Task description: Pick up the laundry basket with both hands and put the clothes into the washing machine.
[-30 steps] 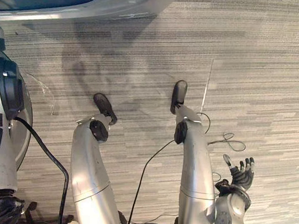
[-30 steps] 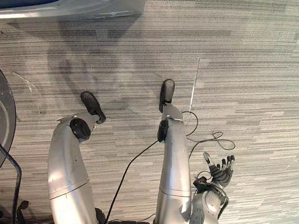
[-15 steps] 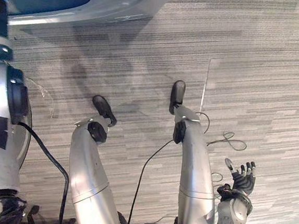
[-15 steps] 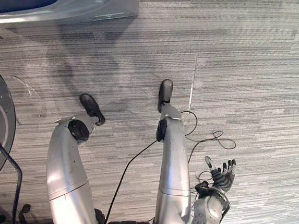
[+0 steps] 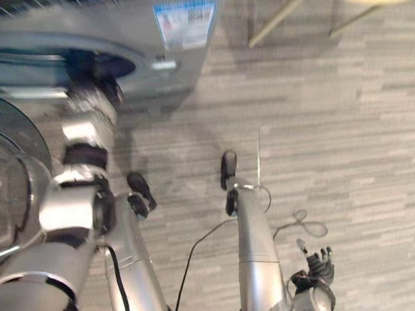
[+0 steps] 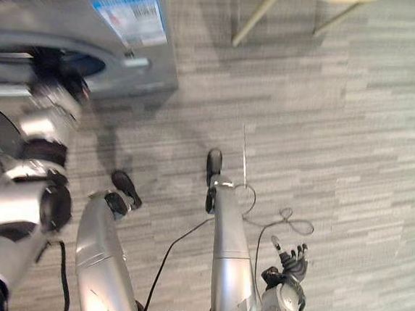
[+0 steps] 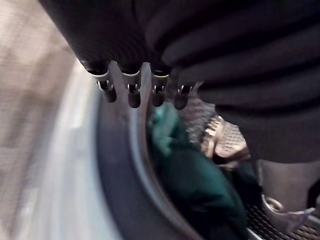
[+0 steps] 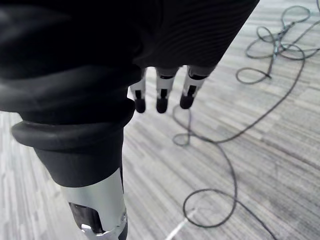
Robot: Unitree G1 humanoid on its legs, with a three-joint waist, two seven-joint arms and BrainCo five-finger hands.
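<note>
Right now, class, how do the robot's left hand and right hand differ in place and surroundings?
The left hand is raised at the washing machine's opening; the right hand hangs low over the floor. Past the left hand's fingers lies dark green clothing in the drum; past the right hand's, floor. Both are open, holding nothing.
</note>
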